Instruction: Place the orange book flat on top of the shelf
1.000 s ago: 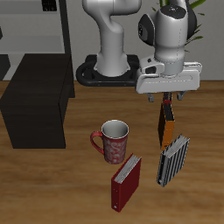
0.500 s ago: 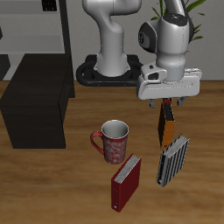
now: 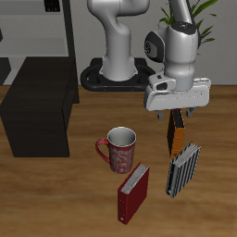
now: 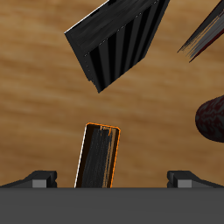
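Note:
The orange book [image 3: 174, 135] stands upright on the wooden table, beside a striped black book. My gripper [image 3: 175, 117] hangs just above it, open and empty, with a finger on each side of the book's top edge. In the wrist view the orange book [image 4: 99, 156] lies between the two spread fingertips of the gripper [image 4: 112, 178], closer to one fingertip [image 4: 39, 179] than to the other. The shelf [image 3: 39, 109], a low black cabinet with a flat top, stands across the table, beyond the mug.
A red mug [image 3: 120, 148] stands between the shelf and the orange book. A red book with white pages [image 3: 134, 193] and the striped black book [image 3: 182, 169] stand nearer the front edge. A tall dark rack [image 3: 51, 28] stands behind the shelf.
My gripper has come down a little toward the top of the orange book, and the wrist has kept nearly the same tilt. The book and the other things have not moved.

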### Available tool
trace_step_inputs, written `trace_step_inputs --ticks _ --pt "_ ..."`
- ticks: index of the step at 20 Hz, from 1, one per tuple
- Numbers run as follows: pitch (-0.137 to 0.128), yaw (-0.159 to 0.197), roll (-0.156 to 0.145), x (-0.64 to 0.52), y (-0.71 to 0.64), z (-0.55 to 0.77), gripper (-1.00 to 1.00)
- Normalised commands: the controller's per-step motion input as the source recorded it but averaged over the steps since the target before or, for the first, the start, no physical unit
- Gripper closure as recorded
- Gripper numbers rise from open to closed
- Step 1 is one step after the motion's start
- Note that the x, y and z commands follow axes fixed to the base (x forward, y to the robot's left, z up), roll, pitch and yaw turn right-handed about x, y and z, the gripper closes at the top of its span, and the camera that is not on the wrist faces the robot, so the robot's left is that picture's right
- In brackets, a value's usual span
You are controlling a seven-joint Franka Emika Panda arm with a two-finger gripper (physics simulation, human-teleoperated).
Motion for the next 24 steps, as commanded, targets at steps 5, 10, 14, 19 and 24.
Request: trace_step_inputs --ticks 5,10,14,19,24 --pt "0.048 0.008 0.028 -0.03 0.1 -0.27 -1.0" --pt "0.05 0.004 0.04 -0.05 0.15 -0.21 1.0" --pt "0.018 -0.021 -0.009 0.0 -0.09 0.03 1.0" --pt "0.0 -0.017 -0.034 0.08 -0.26 0.14 1.0" --pt "-0.01 -0.001 -0.029 0.01 -0.21 0.14 1.0"
